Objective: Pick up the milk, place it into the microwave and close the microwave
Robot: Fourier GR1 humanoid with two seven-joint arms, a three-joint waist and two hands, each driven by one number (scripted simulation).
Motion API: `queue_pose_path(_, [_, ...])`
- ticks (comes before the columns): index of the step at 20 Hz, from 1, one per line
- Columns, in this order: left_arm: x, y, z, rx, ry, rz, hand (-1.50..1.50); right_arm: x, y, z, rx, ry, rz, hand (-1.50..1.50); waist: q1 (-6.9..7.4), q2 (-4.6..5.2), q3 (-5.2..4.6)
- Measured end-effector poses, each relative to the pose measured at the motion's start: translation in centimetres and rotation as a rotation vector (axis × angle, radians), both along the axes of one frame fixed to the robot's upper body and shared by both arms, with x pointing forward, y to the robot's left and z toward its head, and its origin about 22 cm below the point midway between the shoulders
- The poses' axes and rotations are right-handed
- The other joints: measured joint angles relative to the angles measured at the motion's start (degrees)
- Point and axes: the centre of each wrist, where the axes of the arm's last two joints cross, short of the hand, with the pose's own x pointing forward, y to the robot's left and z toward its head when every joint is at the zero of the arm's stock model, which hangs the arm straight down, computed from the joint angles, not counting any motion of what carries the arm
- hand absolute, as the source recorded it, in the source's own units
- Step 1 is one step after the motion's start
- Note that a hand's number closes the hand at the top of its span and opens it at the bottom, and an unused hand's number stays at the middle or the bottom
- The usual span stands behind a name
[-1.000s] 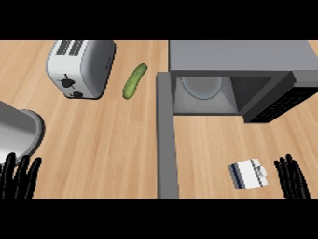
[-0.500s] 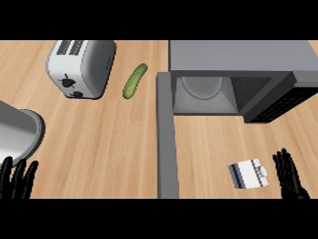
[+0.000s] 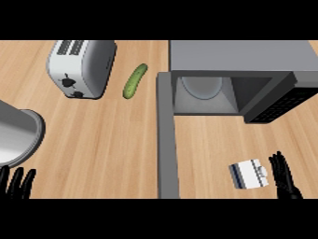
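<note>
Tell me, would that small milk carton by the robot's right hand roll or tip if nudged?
The milk carton looks boxy with flat faces, so it probably won't roll. On the smooth wooden counter it would likely slide rather than tip. It looks small beside the open right hand, so it is probably easy to wrap and lift.

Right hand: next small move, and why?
Probably shift the right hand left and curl it round the milk: the hand is open just right of it, not gripping. The microwave door is already open, so grasping comes first.
</note>
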Motion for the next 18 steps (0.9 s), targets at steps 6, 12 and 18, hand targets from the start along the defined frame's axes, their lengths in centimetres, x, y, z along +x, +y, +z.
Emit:
queue_pose_path(6, [-0.3,0.2,0.0,-0.009,0.001,-0.004,-1.50,0.0,0.3,-1.7,0.002,0.017,0.012,-1.50,-0.06,-0.16,-0.42])
queue_pose_path(12, [-0.5,0.5,0.2,-0.009,0.002,0.003,-1.50,1.4,1.2,-1.6,-0.001,0.006,0.056,-1.50,-0.19,-0.09,-0.39])
queue_pose_path(18, [-1.1,0.8,-0.1,-0.001,0.001,0.002,-1.50,2.4,1.4,-1.7,0.020,0.003,0.058,-1.50,-0.07,-0.13,-0.37])
